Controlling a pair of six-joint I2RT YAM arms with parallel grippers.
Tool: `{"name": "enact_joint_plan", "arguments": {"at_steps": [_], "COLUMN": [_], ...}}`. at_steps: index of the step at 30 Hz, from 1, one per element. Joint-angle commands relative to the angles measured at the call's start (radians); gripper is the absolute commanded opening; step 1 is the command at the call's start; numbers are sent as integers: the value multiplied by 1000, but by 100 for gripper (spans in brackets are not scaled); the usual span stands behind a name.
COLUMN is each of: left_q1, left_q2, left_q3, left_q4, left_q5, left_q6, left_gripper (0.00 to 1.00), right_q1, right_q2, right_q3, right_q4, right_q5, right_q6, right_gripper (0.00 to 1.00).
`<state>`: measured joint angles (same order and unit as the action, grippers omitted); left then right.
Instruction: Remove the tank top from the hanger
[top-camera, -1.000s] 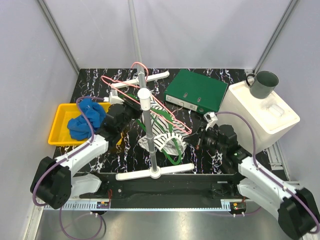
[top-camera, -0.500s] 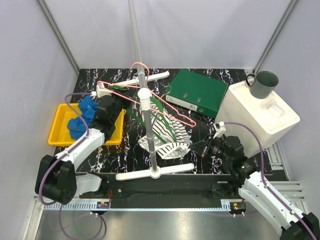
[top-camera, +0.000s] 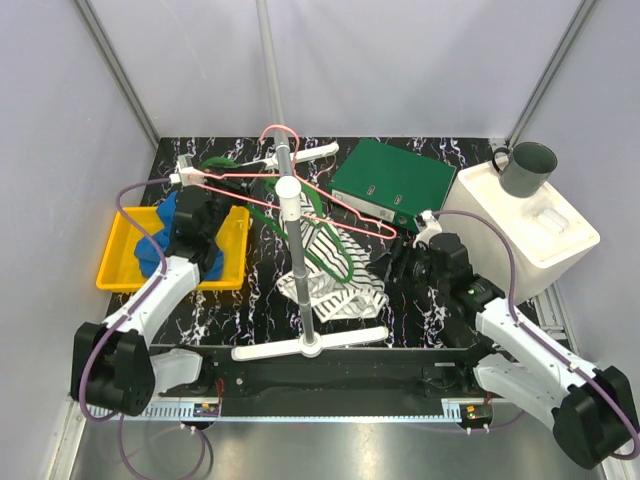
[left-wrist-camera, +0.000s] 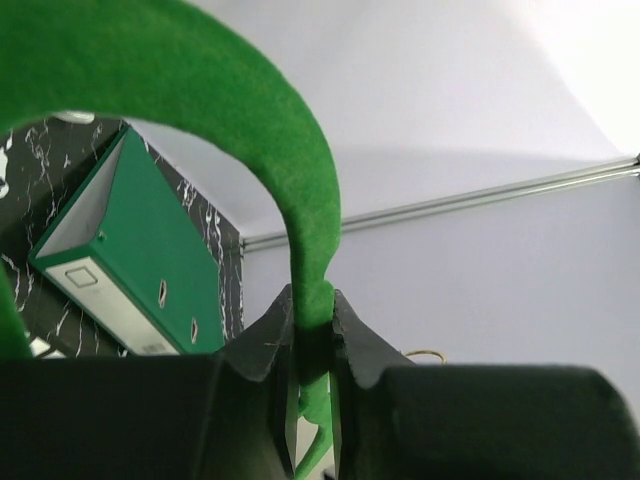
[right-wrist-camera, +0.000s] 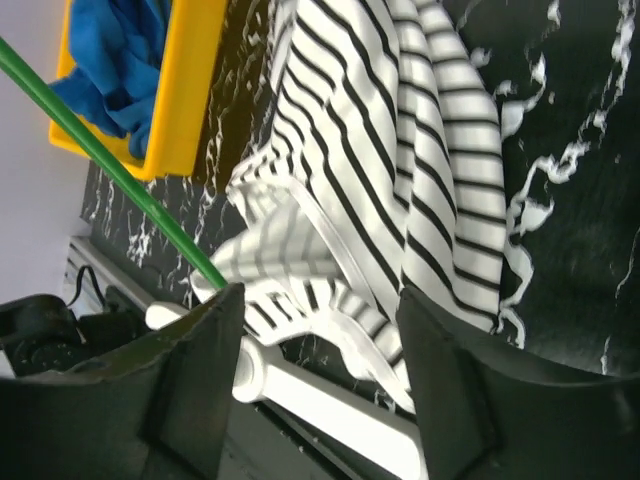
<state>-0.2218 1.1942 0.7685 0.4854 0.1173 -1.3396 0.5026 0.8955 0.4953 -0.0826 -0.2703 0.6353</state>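
The left tool (left-wrist-camera: 312, 306) is pinched narrow on a green hanger, and the hanger arches up and away from the fingers in a thick loop. From above, that tool sits at the far left of the table (top-camera: 260, 290), just over the yellow tray (top-camera: 115, 255) that holds a blue cloth (top-camera: 150, 250), right by the left end of the pink wire hanger (top-camera: 390, 233). The hanger's hook is up by the top of the white stand (top-camera: 310, 345), and its frame slants across towards the green binder (top-camera: 395, 180).

The striped tank top (top-camera: 335, 290) lies mostly heaped on the table at the foot of the stand's pole. The green hanger runs from the left tool out over the heap.

The right tool (right-wrist-camera: 320, 295) stands wide with nothing between its fingers. It hangs low, just beside the right edge of the heap, and the striped cloth spreads out in front of it.

A white box (top-camera: 510, 230) with a grey mug (top-camera: 525, 167) on top stands at the far right.
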Motion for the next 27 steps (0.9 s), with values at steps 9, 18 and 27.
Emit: {"name": "enact_joint_plan", "arguments": {"at_steps": [9, 18, 27], "left_q1": [-17, -149, -215], "left_q2": [-87, 42, 48], "left_q3": [-107, -144, -202], "left_q4": [81, 286, 372], "left_q5": [87, 96, -19], "left_q6": [-98, -236, -260], "left_gripper": [0, 0, 0], "right_q1": [-1, -1, -1], "right_q2": [-294, -185, -57], "right_q3": [-83, -198, -216], "right_q4": [58, 425, 536], "right_q5": [-125, -320, -392], "right_q6": [-92, -9, 40], "right_gripper": [88, 91, 60]}}
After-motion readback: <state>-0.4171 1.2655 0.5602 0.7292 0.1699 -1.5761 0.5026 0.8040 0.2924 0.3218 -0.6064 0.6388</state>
